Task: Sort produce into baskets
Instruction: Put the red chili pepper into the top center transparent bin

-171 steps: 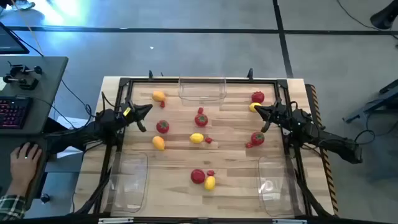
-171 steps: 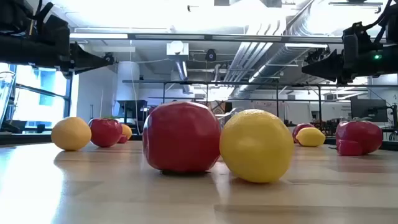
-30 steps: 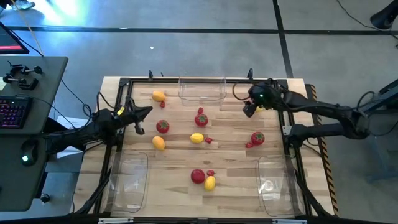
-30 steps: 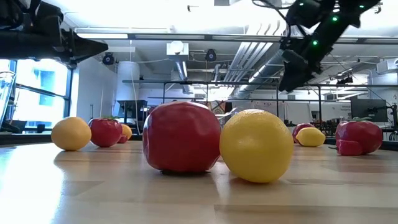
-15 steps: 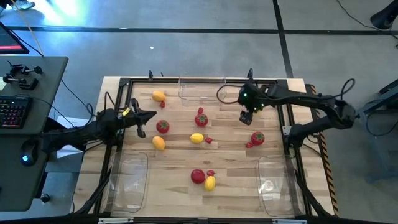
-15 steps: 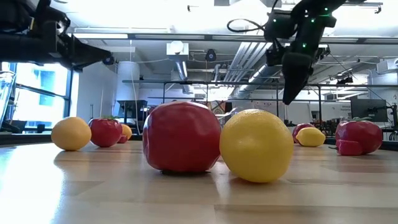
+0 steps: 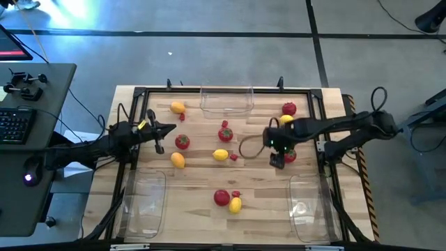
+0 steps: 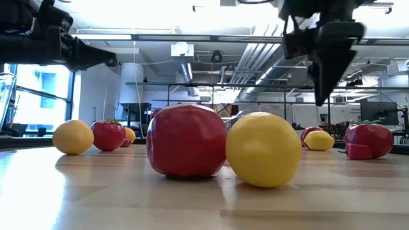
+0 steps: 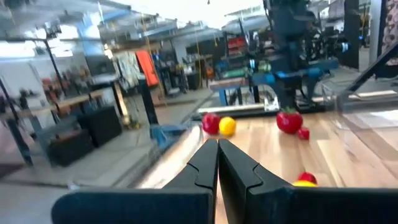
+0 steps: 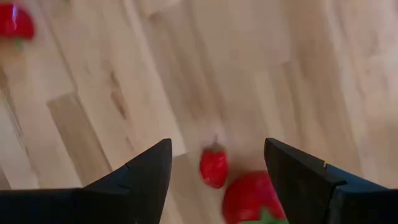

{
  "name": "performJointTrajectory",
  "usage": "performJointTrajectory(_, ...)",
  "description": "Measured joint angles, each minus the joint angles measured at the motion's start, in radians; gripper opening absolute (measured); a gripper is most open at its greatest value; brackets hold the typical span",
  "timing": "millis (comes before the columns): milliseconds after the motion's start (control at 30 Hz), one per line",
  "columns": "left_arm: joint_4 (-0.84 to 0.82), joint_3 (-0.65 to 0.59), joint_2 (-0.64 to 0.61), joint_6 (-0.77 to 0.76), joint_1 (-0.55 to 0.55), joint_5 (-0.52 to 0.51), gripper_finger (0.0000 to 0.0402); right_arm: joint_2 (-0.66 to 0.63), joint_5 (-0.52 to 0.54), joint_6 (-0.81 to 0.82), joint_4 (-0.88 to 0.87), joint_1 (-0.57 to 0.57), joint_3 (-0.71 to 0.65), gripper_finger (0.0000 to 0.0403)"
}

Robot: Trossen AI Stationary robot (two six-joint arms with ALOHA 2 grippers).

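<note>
Wooden table (image 7: 202,171): right hand (image 7: 277,162) open above small red berry (image 10: 213,168) beside tomato (image 10: 252,198); descend centred, avoid tomato; left hand (image 7: 161,131) closed, idle.

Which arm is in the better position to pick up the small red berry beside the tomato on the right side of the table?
The right. Its open gripper hangs above the berry and tomato; the shut left gripper waits at the table's far left edge.
</note>
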Motion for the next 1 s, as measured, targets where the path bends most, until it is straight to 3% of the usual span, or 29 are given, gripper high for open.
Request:
performJointTrajectory(300, 0.01, 0.0, 0.002, -0.006, 0.0, 0.006, 0.0, 0.143, 0.04, 0.038, -0.031, 0.113, -0.001, 0.0248)
performJointTrajectory(633, 0.013, 0.0, 0.003, -0.008, 0.0, 0.0, 0.0, 0.299, 0.039, -0.029, -0.063, 0.105, -0.001, 0.0248)
performJointTrajectory(1000, 0.009, 0.0, 0.006, -0.008, 0.0, 0.0, 0.0, 0.368, 0.041, -0.093, -0.059, 0.091, -0.001, 0.0248)
